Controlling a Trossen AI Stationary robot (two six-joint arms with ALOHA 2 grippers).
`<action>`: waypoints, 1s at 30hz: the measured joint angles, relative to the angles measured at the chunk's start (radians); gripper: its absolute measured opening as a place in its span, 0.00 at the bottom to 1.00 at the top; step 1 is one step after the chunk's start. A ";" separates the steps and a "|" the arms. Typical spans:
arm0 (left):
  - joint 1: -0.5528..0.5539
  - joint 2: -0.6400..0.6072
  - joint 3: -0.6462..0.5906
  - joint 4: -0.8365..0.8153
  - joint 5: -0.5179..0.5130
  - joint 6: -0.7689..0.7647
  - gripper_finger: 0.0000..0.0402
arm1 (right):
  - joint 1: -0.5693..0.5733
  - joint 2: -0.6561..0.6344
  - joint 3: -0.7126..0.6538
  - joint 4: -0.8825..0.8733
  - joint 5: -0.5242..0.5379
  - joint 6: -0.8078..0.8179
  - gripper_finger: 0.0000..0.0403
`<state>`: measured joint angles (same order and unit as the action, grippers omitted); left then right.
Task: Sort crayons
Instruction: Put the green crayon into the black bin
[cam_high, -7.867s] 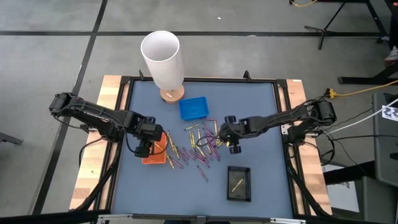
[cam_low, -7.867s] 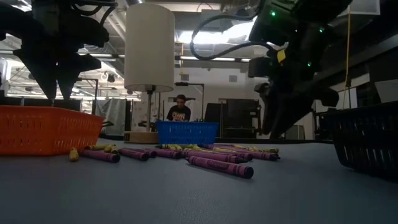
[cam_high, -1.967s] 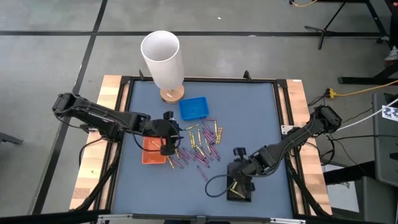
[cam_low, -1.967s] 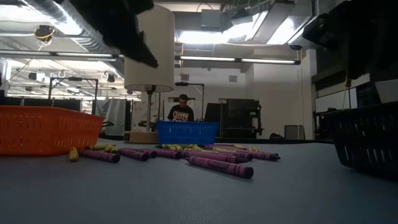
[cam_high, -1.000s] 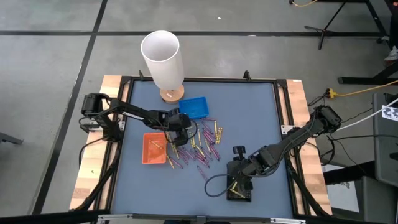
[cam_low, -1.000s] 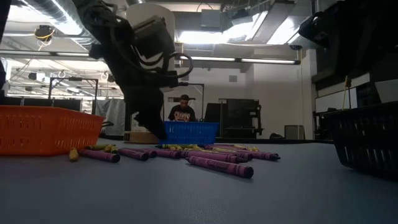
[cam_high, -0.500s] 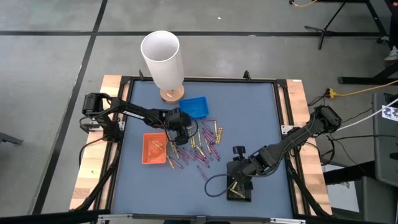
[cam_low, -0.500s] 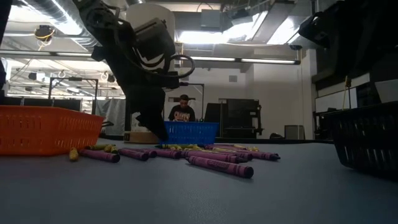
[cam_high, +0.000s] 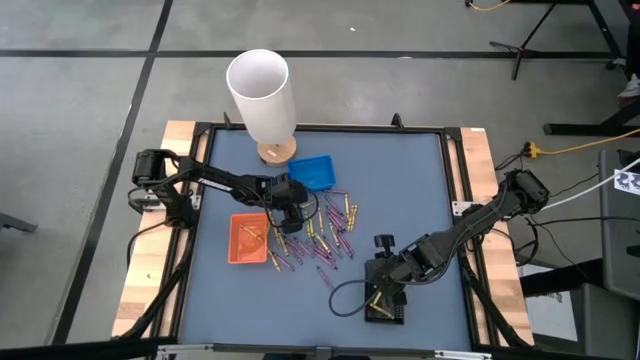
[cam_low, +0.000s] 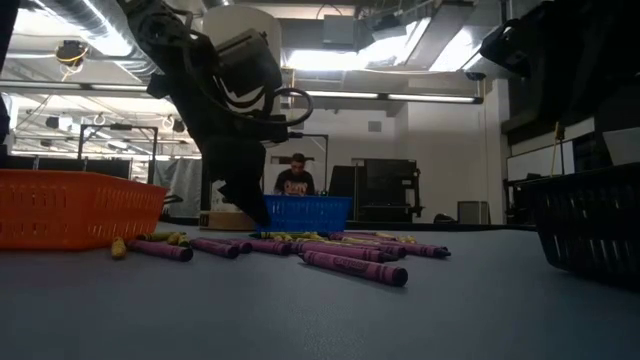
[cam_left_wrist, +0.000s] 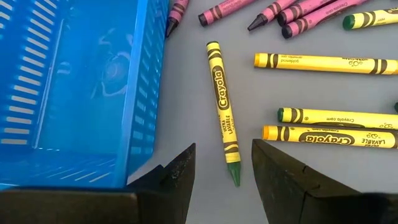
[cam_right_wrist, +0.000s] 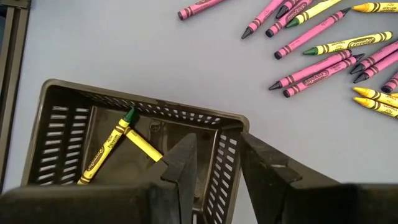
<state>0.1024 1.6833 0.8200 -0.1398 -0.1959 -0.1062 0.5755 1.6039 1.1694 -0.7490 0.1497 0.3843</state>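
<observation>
Your left gripper hung low over the near edge of the crayons, just beside the blue tray, and its jaws stood open with a clear gap between them. In the left wrist view one yellow crayon lay alone on the tabletop, its green tip pointing into that gap and its body running straight away from the jaws. So its long axis lay along your reach, not across it: as the jaws stood, they would have closed on the tip end only, across the crayon's width, and I judged that a short advance would have given you the wrapped middle instead. The blue tray's wall was close beside that crayon, so the finger on that side had little room.

The rest of the crayons, yellow and purple-pink, lay scattered on the tabletop between the blue tray, the orange tray and the black tray. The left arm was plainly the nearer one to the pile.

Your right gripper sat above the black tray, well apart from the scatter, jaws parted and holding nothing. Two yellow crayons lay crossed inside that tray. From there the right arm would have needed a long reach back to the pile, so the lone yellow crayon belonged to the left
</observation>
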 joint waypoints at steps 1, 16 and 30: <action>0.000 0.000 0.000 0.000 0.000 0.000 0.35 | 0.000 0.000 0.000 0.000 0.000 0.000 0.30; -0.001 0.063 0.002 0.032 0.008 0.000 0.35 | 0.000 0.000 0.000 0.009 0.000 0.000 0.30; -0.001 0.075 0.003 0.031 0.015 0.003 0.23 | 0.000 0.000 0.000 0.019 0.018 0.000 0.30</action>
<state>0.1017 1.7580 0.8230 -0.1093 -0.1813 -0.1030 0.5755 1.6039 1.1694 -0.7303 0.1673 0.3843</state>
